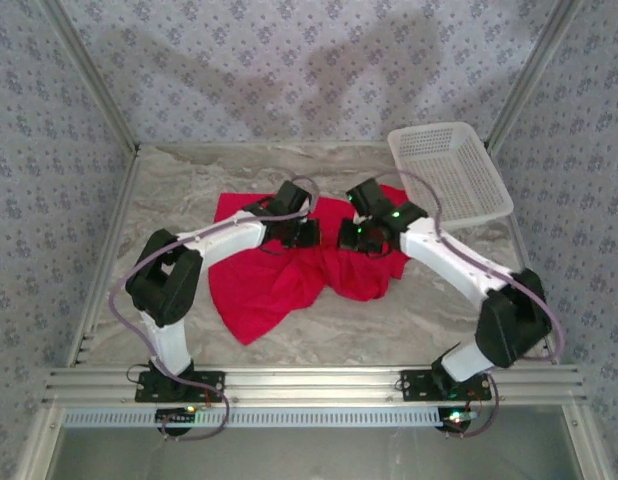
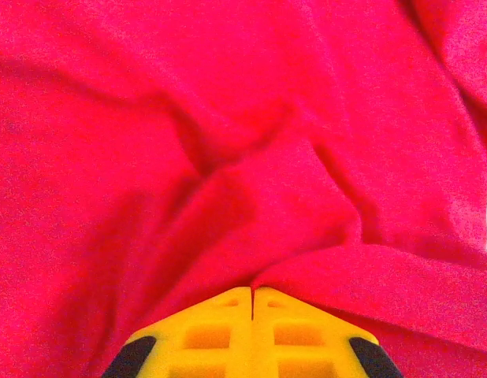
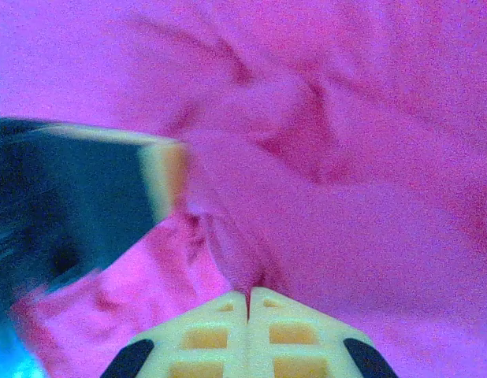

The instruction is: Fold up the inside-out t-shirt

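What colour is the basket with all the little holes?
White. The basket shows best in the top external view.

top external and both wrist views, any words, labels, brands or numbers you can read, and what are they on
None: no readable text in these pictures.
t-shirt: plain red cloth, no print or legible tag in view.
basket: plain white mesh, no label.
wallpaper: a repeating ornament, not letters.
left hand and right hand: plain yellow, no markings.
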